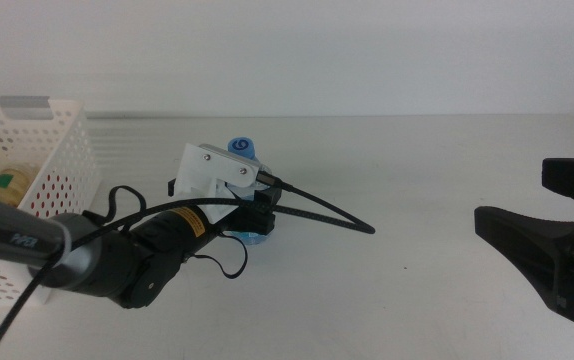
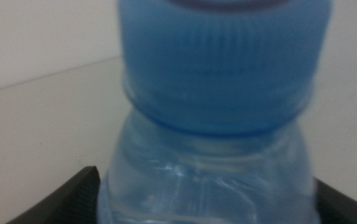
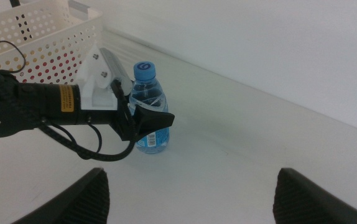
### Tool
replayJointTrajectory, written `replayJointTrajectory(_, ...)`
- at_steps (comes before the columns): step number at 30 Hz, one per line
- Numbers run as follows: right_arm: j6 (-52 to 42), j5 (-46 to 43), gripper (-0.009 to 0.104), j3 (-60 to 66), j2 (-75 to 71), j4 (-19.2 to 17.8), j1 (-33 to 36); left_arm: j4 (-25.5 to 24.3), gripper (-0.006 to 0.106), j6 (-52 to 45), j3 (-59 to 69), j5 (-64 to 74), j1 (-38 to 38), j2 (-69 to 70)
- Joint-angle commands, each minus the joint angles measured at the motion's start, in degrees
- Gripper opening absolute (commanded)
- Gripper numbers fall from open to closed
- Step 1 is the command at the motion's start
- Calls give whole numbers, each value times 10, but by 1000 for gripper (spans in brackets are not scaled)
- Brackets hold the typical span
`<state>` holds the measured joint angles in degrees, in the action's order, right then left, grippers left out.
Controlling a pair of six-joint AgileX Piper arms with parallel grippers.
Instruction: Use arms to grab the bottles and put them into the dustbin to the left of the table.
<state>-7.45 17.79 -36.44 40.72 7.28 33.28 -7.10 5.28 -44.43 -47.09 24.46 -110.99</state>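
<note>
Water bottle [image 3: 148, 107]: stood upright mid-table [image 1: 417, 200], near the basket [image 1: 27, 150].
Left gripper [image 3: 146, 119]: jaws flanked its body, seemingly closing for a lift; contact unclear.
Right gripper [image 3: 191, 193]: spread wide, waiting at the table's right.

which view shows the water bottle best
The right wrist view: the whole water bottle stands upright between the left gripper jaws. The middle view shows only its cap and base behind the arm; the left wrist view is a blurred close-up.

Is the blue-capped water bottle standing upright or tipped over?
Upright: the water bottle stands on the table, blue cap on top, with the left claw around it.
</note>
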Motion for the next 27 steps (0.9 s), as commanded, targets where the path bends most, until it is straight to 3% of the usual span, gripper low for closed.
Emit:
replayJointTrajectory(1,-5,-43,70,-18,0,-4,2,7,86,11,-21,-47,0,19)
replayJointTrajectory(5,-5,-43,70,-18,0,-4,2,-6,68,10,-22,-43,0,19)
replayJointTrajectory(10,-5,-43,70,-18,0,-4,2,-3,18,45,-21,-43,0,23)
replayJointTrajectory(13,-5,-43,70,-18,0,-4,2,-7,-3,54,-21,-32,0,41)
replayJointTrajectory(27,-5,-43,70,-18,0,-4,2,-7,-5,23,-21,251,-38,286)
